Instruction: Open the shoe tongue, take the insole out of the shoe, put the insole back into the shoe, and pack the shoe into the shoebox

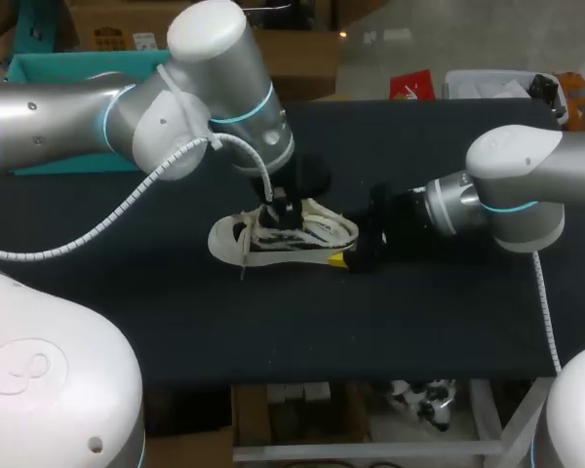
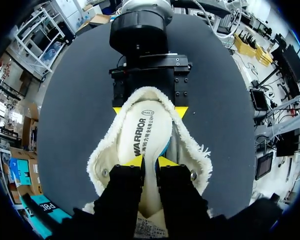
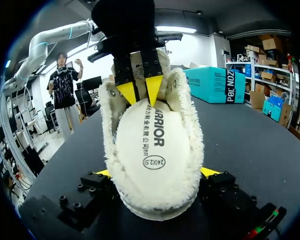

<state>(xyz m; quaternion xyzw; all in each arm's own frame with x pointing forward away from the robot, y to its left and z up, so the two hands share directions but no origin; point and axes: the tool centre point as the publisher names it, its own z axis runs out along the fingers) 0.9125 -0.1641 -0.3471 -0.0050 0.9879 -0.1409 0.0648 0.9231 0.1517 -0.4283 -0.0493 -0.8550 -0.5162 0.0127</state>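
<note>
Our left pincer (image 2: 150,161) pinches the insole (image 2: 142,135) inside the shoe (image 2: 195,150); our right pincer (image 3: 157,172) clamps its heel

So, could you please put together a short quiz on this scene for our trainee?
1. What does the right pincer grip? A) the shoe at its heel B) a cup C) nothing
2. True or false: the shoe lies sole-up.
3. Fill in: the tips of the left pincer sit on the printed ____ inside the shoe.
Key: 1 A; 2 false; 3 insole.
</note>
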